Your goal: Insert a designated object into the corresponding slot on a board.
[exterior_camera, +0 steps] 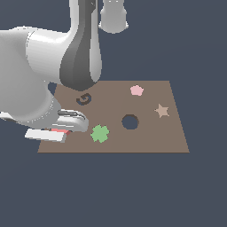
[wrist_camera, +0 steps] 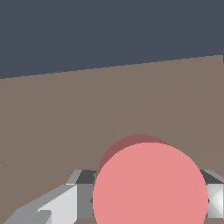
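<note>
Red disc point(wrist_camera: 149, 183) clamped between closed jaws.

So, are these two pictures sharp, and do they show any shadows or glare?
Exterior view: sharp, flat light, no cast shadows on the board, soft shine on the arm. Wrist view: sharp too, the red disc fills the foreground between the claw fingers, with a darker crescent behind it.

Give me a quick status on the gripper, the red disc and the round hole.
Gripper low at board's exterior-view left corner, fingers either side of red disc; grip unconfirmed. Round hole open, uncovered. Green clover lies between gripper and hole.
</note>
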